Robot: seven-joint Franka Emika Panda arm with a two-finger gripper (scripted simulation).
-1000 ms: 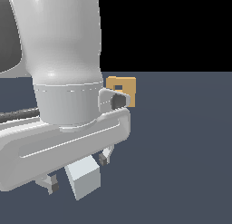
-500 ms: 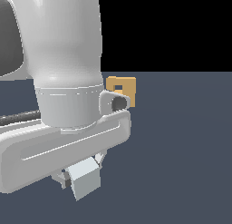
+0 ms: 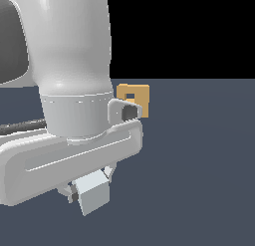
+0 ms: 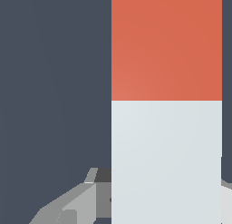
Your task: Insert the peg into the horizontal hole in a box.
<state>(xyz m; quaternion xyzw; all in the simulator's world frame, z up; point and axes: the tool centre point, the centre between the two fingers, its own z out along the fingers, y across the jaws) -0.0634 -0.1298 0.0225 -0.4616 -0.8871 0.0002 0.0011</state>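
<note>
Peg [image 4: 166, 128] between the fingers of the gripper [image 3: 89, 183], which I read as closed on its white-grey part; in the wrist view the orange-red end projects past the fingers [image 4: 68, 205]. The box [image 3: 134, 98] stands well apart on the floor [image 3: 199, 155], beyond the arm, its hole [image 3: 130, 96] facing the exterior camera. Risks I judge from here: the peg twisting in the grip during transport, or meeting the box face off-centre and pushing it away. The arm hides most of the peg and one box edge; contact at the pads cannot be confirmed, and the hole's depth is unreadable.
</note>
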